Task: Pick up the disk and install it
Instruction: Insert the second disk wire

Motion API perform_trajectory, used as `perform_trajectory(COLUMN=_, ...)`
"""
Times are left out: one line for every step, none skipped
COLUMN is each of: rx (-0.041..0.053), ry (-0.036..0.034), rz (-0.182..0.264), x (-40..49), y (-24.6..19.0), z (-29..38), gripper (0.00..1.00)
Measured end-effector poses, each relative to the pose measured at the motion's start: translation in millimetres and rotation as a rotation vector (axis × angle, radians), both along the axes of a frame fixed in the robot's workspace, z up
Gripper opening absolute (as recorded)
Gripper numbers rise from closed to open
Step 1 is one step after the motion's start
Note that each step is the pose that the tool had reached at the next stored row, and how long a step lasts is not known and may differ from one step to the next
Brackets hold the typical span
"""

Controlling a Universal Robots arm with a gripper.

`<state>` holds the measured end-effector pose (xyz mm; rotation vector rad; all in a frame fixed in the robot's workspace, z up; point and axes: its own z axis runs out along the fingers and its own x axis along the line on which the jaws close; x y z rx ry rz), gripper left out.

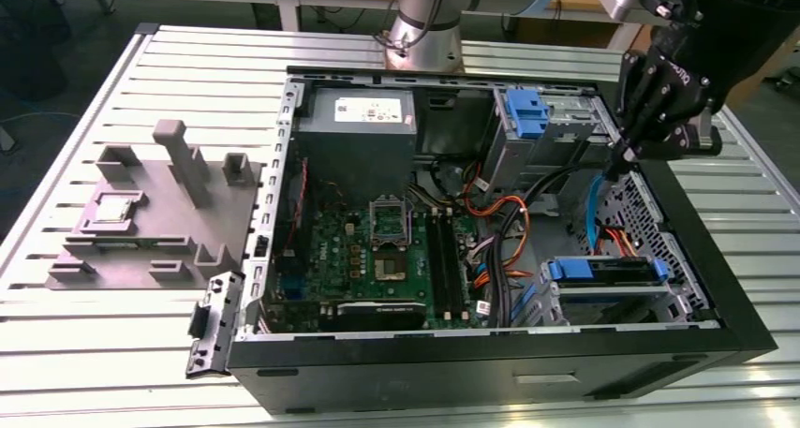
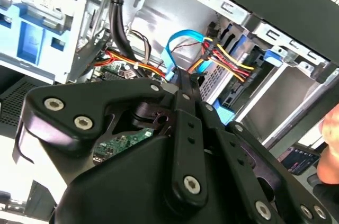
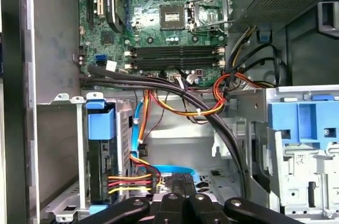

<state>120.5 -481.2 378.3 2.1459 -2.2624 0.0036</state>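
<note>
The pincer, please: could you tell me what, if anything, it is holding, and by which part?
Nothing is held: the pincer is shut, with nothing between its tips. The disk sits apart from it, in its bay.

Your disk (image 1: pixel 605 271), w/ blue carrier, sits edge-on in the metal drive cage (image 1: pixel 650 302) at the case's front corner; in the first wrist view (image 3: pixel 100 160) red-yellow-black cables plug into it.
</note>
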Motion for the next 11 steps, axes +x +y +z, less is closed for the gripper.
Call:
perform_trajectory(rx=-0.0053, ry=0.0009, rz=0.0, x=0.0, y=2.4, z=0.1, gripper=0.1)
perform_trajectory(rx=-0.0073, ry=0.0016, rz=0.0, x=0.0, y=3.6, z=0.1, gripper=0.1)
perform_trajectory(rx=-0.0082, ry=0.0023, rz=0.0, x=-0.1, y=4.2, z=0.3, gripper=0.1)
perform_trajectory(rx=-0.0102, ry=0.0027, rz=0.0, x=-0.1, y=4.7, z=1.1, gripper=0.1)
perform_trajectory(rx=-0.0123, ry=0.003, rz=0.0, x=-0.1, y=5.3, z=1.7, gripper=0.1)
perform_trajectory(rx=-0.0171, ry=0.0031, rz=0.0, x=0.0, y=6.5, z=1.7, gripper=0.11)
perform_trajectory(rx=-0.0233, ry=0.0033, rz=0.0, x=0.0, y=7.9, z=1.8, gripper=0.11)
perform_trajectory(rx=-0.0332, ry=0.0035, rz=0.0, x=0.0, y=9.2, z=1.8, gripper=0.11)
perform_trajectory(rx=-0.0493, ry=0.0035, rz=0.0, x=0.0, y=10.6, z=1.9, gripper=0.17)
perform_trajectory(rx=-0.0623, ry=0.0035, rz=0.0, x=0.0, y=12.4, z=1.7, gripper=0.17)
perform_trajectory(rx=-0.0756, ry=0.0034, rz=0.0, x=0.0, y=14.3, z=1.7, gripper=0.17)
